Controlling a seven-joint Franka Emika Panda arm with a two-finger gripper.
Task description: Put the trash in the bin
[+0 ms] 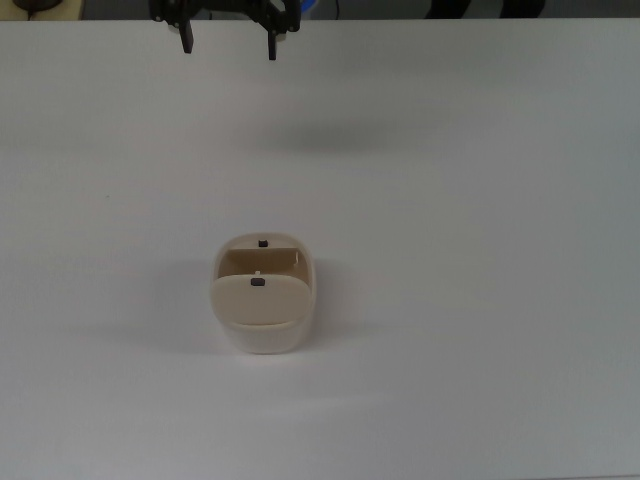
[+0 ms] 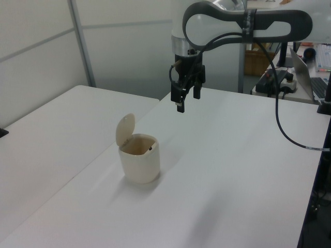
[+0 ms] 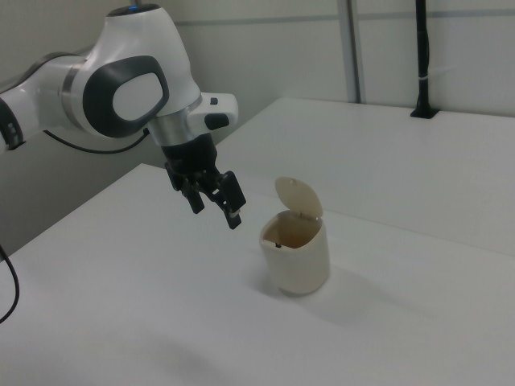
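Jaws: apart, nothing between them; gripper [image 1: 228,40] [image 2: 187,101] [image 3: 214,207] hangs above the table [image 1: 480,250], well apart from the bin [image 1: 262,295] [image 2: 139,157] [image 3: 295,251]. Bin: upright on the table, flap lid [image 2: 125,129] tipped up, mouth open; trash: not visible in any view, whether inside the bin cannot be told.
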